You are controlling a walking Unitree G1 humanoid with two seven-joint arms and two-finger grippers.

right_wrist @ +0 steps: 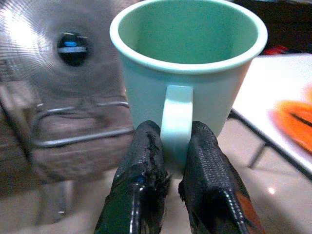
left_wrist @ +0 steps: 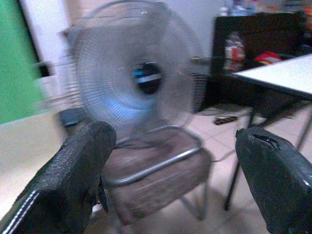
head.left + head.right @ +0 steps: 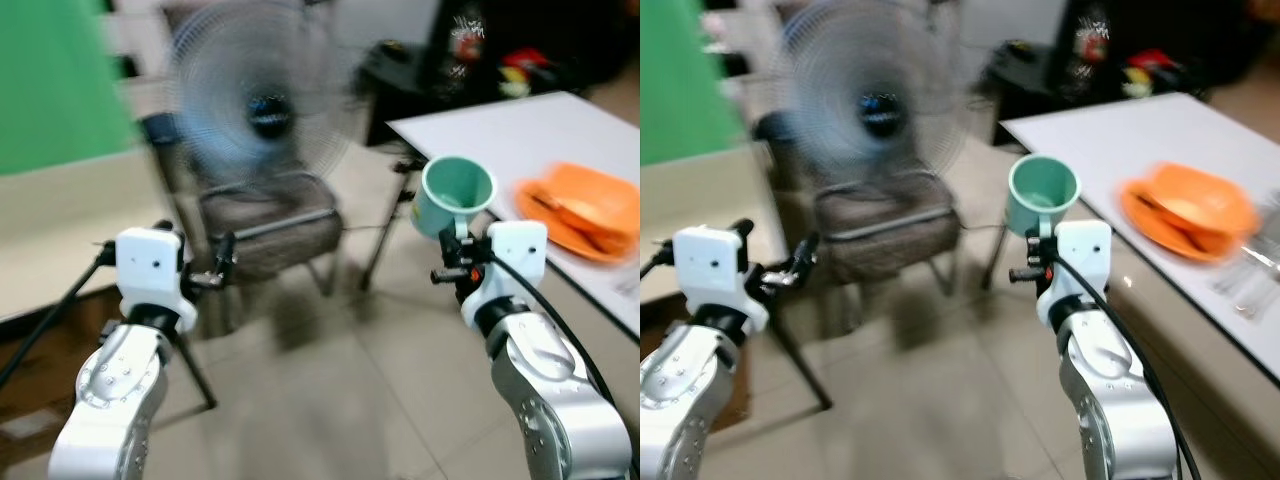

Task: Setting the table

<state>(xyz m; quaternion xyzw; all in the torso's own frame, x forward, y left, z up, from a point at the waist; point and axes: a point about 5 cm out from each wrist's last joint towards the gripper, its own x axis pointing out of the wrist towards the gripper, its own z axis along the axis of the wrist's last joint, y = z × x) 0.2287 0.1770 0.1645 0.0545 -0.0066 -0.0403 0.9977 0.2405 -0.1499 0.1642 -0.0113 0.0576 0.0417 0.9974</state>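
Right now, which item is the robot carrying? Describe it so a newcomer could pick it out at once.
Start at the white table on the robot's right, bearing orange plates. Just off its near corner, the right gripper pinches the handle of a mint-green mug, upright and empty. It is the only green cup, held in the air rather than resting on anything.

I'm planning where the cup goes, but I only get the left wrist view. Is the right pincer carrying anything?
Observer: Yes. The right pincer is shut on the handle of a round mint-green mug, which it holds upright with the mouth up.
Operator: Is anything already on the white table?
Observer: Round orange plates sit stacked on the white rectangular table, to the robot's right.
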